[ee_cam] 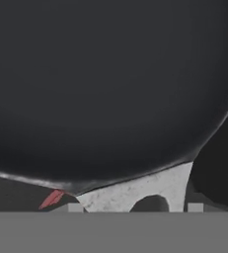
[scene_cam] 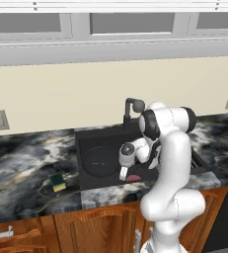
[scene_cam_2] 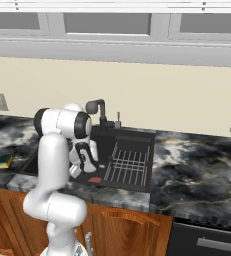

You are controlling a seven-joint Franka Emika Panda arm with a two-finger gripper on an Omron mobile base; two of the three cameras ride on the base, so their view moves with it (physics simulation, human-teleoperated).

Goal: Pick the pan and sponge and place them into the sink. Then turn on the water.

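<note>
The black pan [scene_cam: 100, 161] lies flat in the left half of the black sink [scene_cam: 86, 141]; up close its dark surface [ee_cam: 110, 89] fills the hand view. My gripper [scene_cam: 124, 174] [scene_cam_2: 78, 172] [ee_cam: 135, 207] is low in the sink at the pan's right rim. Its fingertips [ee_cam: 76, 207] stand apart, open, either side of a pale grey piece [ee_cam: 150, 190] at the rim. The yellow and green sponge [scene_cam: 57, 182] [scene_cam_2: 4, 161] rests on the counter left of the sink. No water is in view at the faucet [scene_cam: 133, 106] [scene_cam_2: 99, 107].
A red item lies on the sink floor beside the gripper. A wire dish rack [scene_cam_2: 129, 165] takes up the sink's right half. Marble counter [scene_cam: 21, 163] runs along both sides, with wooden cabinets below and a wall behind.
</note>
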